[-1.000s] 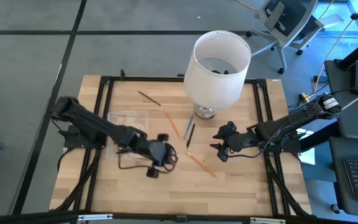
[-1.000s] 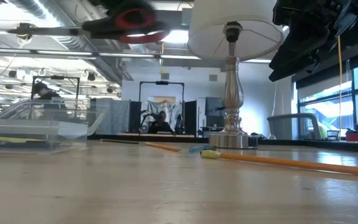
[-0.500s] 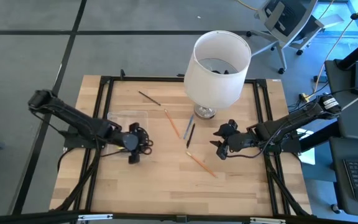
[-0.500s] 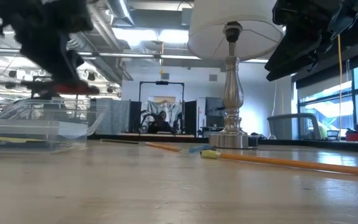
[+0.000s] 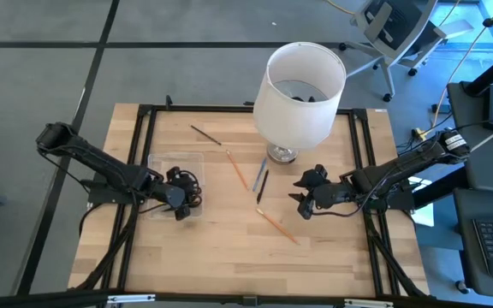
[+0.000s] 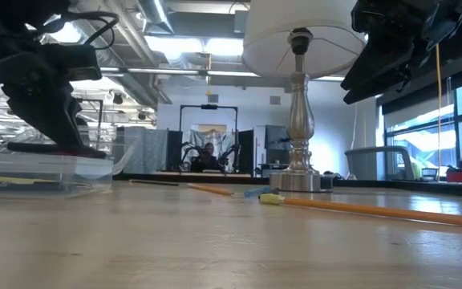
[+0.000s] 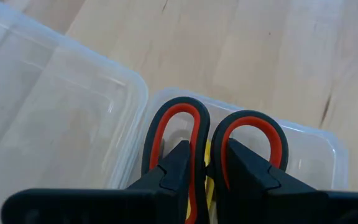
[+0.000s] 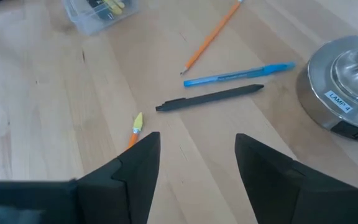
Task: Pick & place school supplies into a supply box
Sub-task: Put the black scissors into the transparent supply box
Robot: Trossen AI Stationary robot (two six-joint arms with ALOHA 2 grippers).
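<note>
Placement step: left hand (image 7: 201, 171) pinched red-handled scissors (image 7: 213, 140) over supply box (image 7: 135, 99), left of frame; release due; right hand (image 8: 194, 165) spread, idle.

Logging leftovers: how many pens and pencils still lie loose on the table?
5: dark pencil far side, orange pencil, blue pen and black pen by the lamp, orange pencil nearest. The lampshade may hide more.

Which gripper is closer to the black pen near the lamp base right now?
Right. The right gripper hovers just beside the black pen, open. The left gripper is across the table over the supply box, holding the scissors.
</note>
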